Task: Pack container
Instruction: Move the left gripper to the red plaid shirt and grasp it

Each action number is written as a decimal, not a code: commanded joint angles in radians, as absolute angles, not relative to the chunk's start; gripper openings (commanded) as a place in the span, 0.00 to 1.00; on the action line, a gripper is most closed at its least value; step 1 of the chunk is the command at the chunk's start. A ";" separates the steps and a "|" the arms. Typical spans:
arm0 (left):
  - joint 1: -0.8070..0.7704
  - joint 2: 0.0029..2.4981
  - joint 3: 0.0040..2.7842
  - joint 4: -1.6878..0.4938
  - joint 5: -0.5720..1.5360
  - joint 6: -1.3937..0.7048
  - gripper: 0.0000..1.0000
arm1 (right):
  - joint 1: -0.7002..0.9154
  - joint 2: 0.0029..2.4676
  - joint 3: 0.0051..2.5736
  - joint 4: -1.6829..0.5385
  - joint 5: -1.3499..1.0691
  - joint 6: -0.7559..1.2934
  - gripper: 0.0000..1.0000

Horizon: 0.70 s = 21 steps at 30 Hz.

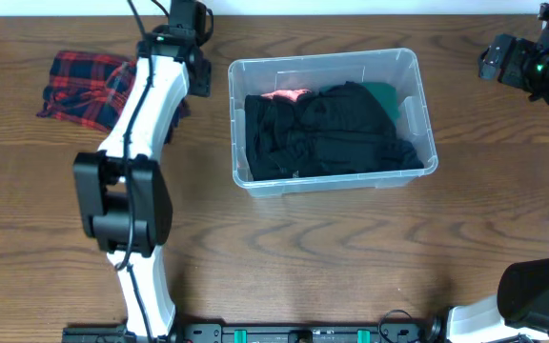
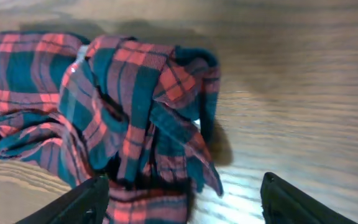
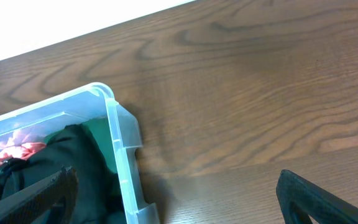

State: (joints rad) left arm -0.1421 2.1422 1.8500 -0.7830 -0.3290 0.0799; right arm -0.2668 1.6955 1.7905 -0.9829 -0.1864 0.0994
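Observation:
The clear plastic container [image 1: 334, 181] stands at the table's centre. It holds a pile of black clothing [image 1: 322, 133], with a pink piece [image 1: 290, 94] and a green piece [image 1: 385, 95] at the back. A red and blue plaid cloth [image 1: 82, 88] lies crumpled on the table to its left. My left gripper [image 1: 185, 57] is open and empty right over the plaid cloth [image 2: 120, 106], its fingers [image 2: 182, 205] well above the table by the cloth's right end. My right gripper [image 1: 494, 61] is open and empty, high at the far right; its view [image 3: 176, 199] shows the container's corner [image 3: 120, 143].
The brown wooden table [image 1: 351, 257] carries the container and the cloth. The left arm [image 1: 132, 143] stretches from the front edge toward the back left, partly covering the plaid cloth. The table's far edge meets a white wall [image 3: 55, 25].

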 commanded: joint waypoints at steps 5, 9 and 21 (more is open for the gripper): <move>-0.140 2.243 1.840 -0.723 -0.459 0.102 0.82 | -0.270 1.707 1.803 -0.984 -0.187 0.111 0.99; -0.139 2.278 1.840 -0.708 -0.489 0.105 0.83 | -0.270 1.707 1.803 -0.984 -0.187 0.111 0.99; -0.139 2.357 1.840 -0.689 -0.544 0.123 0.86 | -0.270 1.707 1.803 -0.984 -0.187 0.111 0.99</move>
State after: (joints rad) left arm -0.1421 2.3360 1.8462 -0.6926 -0.5148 0.1097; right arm -0.2668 1.6955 1.7905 -0.9829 -0.1864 0.0994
